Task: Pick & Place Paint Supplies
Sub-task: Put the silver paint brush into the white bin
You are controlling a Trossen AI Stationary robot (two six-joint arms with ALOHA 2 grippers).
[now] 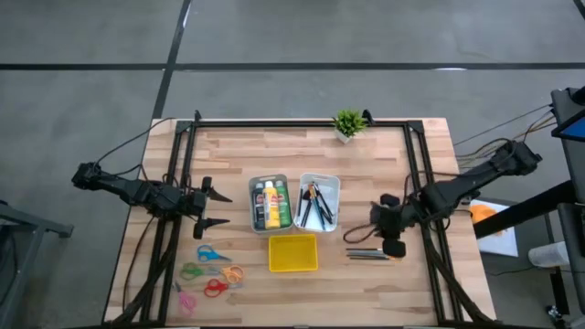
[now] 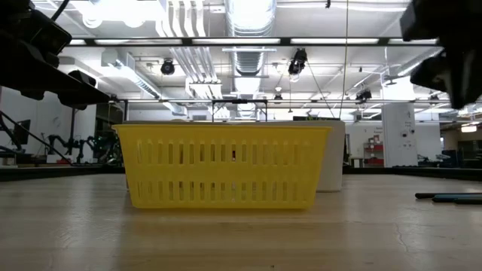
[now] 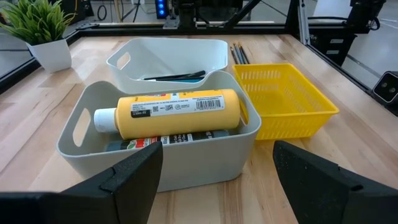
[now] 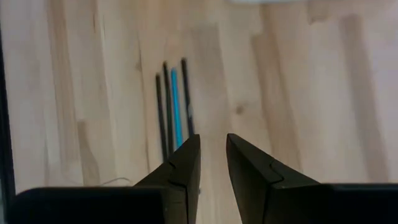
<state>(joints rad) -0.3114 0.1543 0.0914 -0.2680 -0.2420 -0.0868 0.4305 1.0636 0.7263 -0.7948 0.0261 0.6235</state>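
Three paint bottles (image 1: 271, 203), dark, yellow and green, lie in a grey bin (image 1: 269, 187); the yellow bottle (image 3: 174, 112) lies on top in the left wrist view. Dark-handled brushes (image 1: 317, 206) lie in the white bin (image 1: 320, 180) beside it. Slim pencils (image 1: 370, 255) lie flat on the wood at the right, one of them blue (image 4: 176, 102). My right gripper (image 4: 213, 162) hangs just above their near ends, pointing steeply down, a narrow empty gap between its fingers. My left gripper (image 3: 217, 180) waits open at the table's left, facing the grey bin.
A yellow basket (image 1: 292, 252) stands in front of the two bins. Several coloured scissors (image 1: 210, 271) lie at the near left. A small potted plant (image 1: 347, 123) stands at the far edge. Black frame rails (image 1: 416, 174) run along both sides.
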